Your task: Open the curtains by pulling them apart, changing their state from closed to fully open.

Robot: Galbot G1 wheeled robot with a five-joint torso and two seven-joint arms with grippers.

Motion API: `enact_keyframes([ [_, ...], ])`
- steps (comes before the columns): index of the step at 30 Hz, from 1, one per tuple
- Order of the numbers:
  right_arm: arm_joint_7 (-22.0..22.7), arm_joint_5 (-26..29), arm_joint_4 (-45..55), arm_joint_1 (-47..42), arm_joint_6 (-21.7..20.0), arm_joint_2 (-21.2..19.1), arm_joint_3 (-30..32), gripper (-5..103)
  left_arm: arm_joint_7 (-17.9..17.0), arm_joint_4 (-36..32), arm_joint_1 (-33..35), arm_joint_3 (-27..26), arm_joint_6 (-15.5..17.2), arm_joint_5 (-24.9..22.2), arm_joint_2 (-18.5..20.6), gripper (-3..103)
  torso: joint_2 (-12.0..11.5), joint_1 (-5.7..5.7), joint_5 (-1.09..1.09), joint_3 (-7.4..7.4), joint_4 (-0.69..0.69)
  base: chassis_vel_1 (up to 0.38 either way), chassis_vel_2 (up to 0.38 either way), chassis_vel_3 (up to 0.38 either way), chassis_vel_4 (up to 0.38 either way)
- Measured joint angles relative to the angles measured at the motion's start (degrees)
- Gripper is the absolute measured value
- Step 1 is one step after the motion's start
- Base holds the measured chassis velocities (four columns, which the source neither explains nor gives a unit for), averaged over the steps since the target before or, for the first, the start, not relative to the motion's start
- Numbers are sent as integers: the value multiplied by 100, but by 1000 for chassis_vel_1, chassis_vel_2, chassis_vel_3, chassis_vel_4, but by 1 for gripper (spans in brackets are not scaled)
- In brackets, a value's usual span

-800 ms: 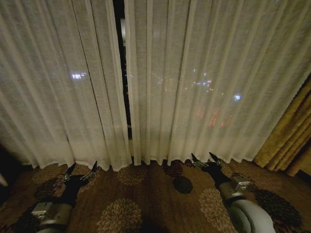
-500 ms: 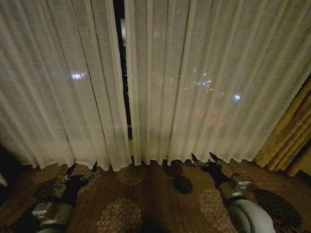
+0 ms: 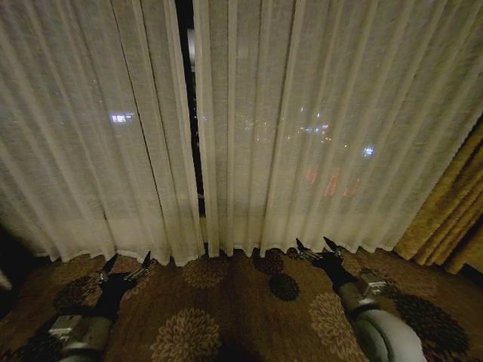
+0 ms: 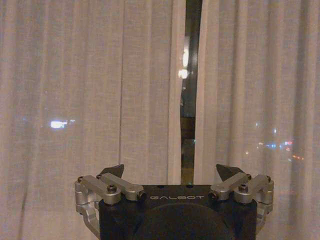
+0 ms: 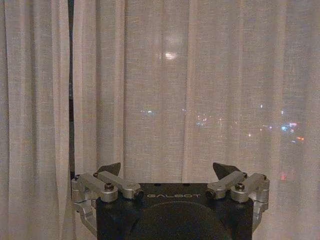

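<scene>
Two sheer off-white curtains hang before a dark window: the left panel point(image 3: 90, 136) and the right panel point(image 3: 317, 128), with a narrow dark gap point(image 3: 190, 105) between them. My left gripper point(image 3: 127, 265) is low at the left, open and empty, short of the left panel's hem. My right gripper point(image 3: 315, 247) is low at the right, open and empty, its tips near the right panel's hem. In the left wrist view the gap point(image 4: 189, 90) lies ahead of the open left gripper point(image 4: 172, 172). In the right wrist view the right gripper point(image 5: 171, 170) faces the right panel point(image 5: 200, 85).
A thick golden-yellow drape point(image 3: 453, 219) hangs at the far right. Brown carpet with flower medallions point(image 3: 226, 309) covers the floor between the arms. City lights glow through the fabric.
</scene>
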Motion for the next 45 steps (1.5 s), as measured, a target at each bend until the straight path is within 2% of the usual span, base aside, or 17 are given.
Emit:
enact_keyframes([
  [15,-92,-26,-20,33,14,-24,-22,100,78,-28,111,-54,-102,8,-52,100,1,-1,0,-1,0,-2,63,3,-61],
  [29,-119,-27,-19,24,17,-34,-16,100,112,-25,196,-65,-187,20,-91,100,-1,3,-4,1,1,-24,373,14,-389],
  [45,-196,-49,-96,74,17,-37,-74,100,128,61,127,-33,-211,25,-54,100,0,0,1,0,-1,-165,330,162,-346],
])
